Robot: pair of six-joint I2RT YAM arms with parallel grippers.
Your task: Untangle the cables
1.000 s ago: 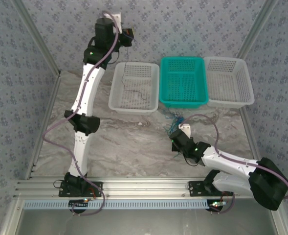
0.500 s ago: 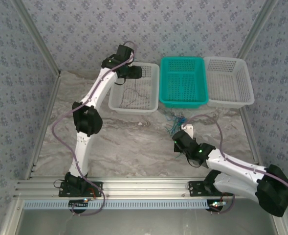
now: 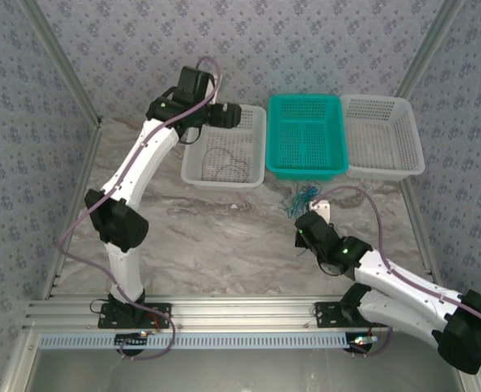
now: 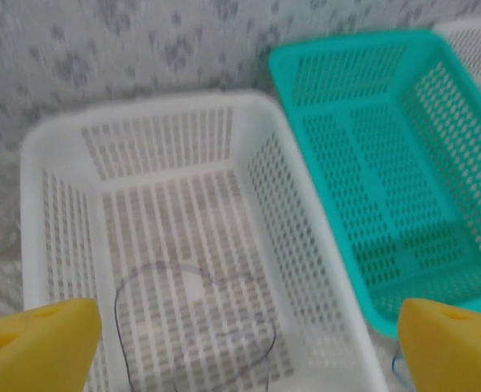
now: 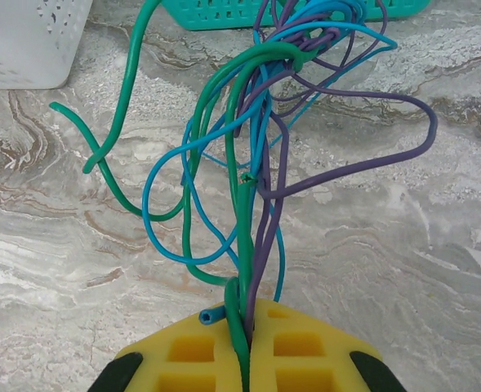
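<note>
A tangle of thin cables (image 3: 299, 198), teal-green, blue and purple, lies on the marble just in front of the teal basket (image 3: 304, 98). My right gripper (image 3: 307, 220) is shut on its near end. In the right wrist view the green and purple strands (image 5: 256, 147) run into the seam between the yellow pads (image 5: 322, 351). A blue end pokes out to the left of that seam. A separate dark wire (image 4: 195, 327) lies looped in the left white basket (image 4: 60, 139). My left gripper (image 4: 248, 359) hovers open above that basket, with its fingertips (image 4: 36, 347) far apart.
Three baskets stand in a row at the back: left white (image 3: 193, 155), teal, and right white (image 3: 383, 100). The enclosure's metal frame and patterned walls close in the sides. Open marble (image 3: 216, 237) stretches between the two arms.
The left arm has swung down from near the back wall to over the left white basket. The right gripper has shifted slightly back and right with the cable bundle.
</note>
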